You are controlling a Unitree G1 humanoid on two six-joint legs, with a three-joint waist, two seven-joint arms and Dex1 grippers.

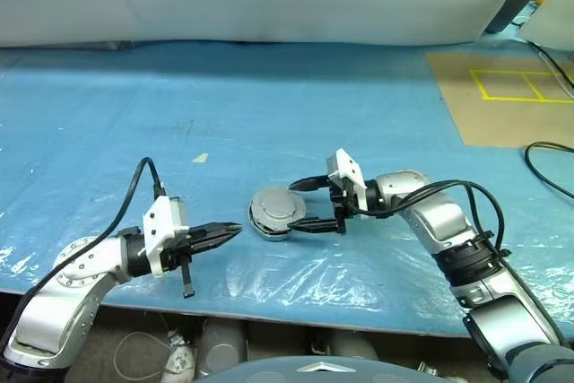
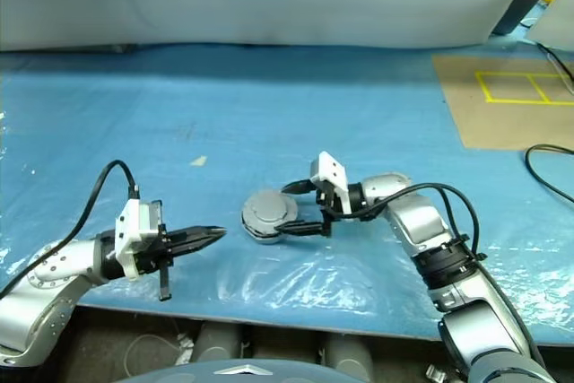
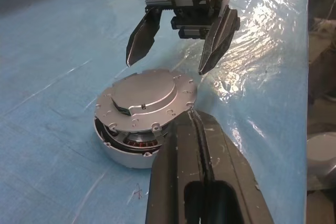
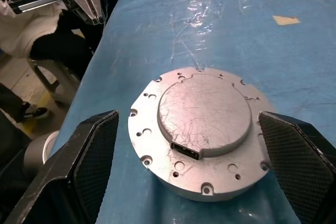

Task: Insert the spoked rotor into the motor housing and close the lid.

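A blue plastic sheet (image 1: 269,105) covers the worktop from its far edge to its near edge, wrinkled and shiny along the near edge. A brown cardboard panel (image 1: 502,100) with yellow tape lines lies at the far right corner, and a black cable (image 1: 547,168) curls on the sheet by the right edge.

The motor housing (image 3: 123,148) sits close to the near edge, about midway along it. Copper-brown windings show through the gap under its top. The lid (image 4: 202,129) rests on the housing, plain grey face up, tilted and not seated flush: one side stands higher than the other.

The right gripper (image 1: 309,205) reaches in from the right side, level with the lid. Its fingers (image 4: 92,150) are spread wide, one on each side of the lid, and apart from its rim.

The left gripper (image 1: 229,231) hangs over the near edge just to the left of the housing, pointing toward it without touching. Its fingers (image 3: 178,156) are pressed together and carry nothing.
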